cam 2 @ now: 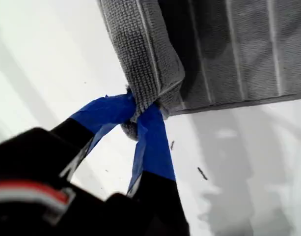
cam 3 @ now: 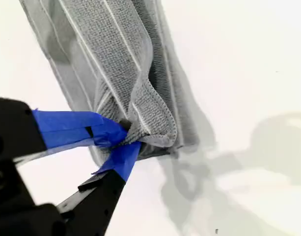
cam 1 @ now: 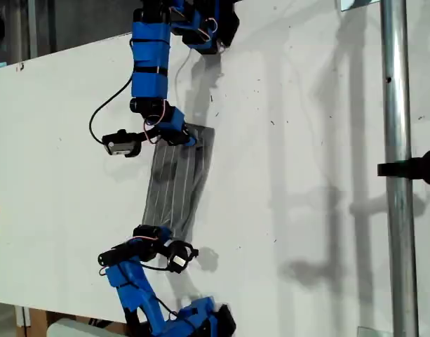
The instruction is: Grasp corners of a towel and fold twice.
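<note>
Up close, both wrist views show jaws pinching towel (cam 1: pixel 178 179) corners (cam 2: pixel 140 105).

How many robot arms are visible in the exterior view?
2: one arm reaches from the exterior view's top, the other arm from its bottom, each at one end of the towel.

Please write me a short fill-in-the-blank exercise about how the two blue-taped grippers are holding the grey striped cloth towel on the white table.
1. My first gripper is shut on a ____ of the grey striped cloth towel.
2. My second gripper is ____ on the towel too.
3. The towel's thin stripes are ____ in colour.
4. The towel hangs stretched between both grippers above the ____ table.

Missing words: corner; shut; white; white
</note>
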{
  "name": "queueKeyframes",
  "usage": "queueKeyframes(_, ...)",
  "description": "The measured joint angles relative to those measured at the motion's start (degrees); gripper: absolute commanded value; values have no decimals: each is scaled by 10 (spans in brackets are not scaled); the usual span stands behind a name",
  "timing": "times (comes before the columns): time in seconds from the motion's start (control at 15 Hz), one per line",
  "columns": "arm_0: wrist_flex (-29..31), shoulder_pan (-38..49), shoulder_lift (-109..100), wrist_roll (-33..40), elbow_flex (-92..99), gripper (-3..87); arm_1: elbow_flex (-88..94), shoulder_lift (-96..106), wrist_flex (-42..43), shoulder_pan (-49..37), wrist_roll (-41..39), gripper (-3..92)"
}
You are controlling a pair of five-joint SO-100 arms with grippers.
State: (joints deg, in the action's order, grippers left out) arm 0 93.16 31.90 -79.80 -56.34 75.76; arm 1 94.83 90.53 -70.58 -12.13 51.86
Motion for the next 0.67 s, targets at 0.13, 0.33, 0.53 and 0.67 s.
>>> queueKeyframes(0.13, 8, 73, 110, 69, -102, -28, 9, 0, 33, -88, -65, -2)
queueKeyframes(0.33, 9, 137, 165, 156, -246, -28, 3, 0, 38, -214, -137, -2)
queueKeyframes(0.53, -5, 162, 155, 186, -265, -28, -22, 69, 36, -252, -168, -2)
queueKeyframes(0.67, -12, 159, 135, 192, -250, -27, 9, 136, 49, -250, -171, -2)
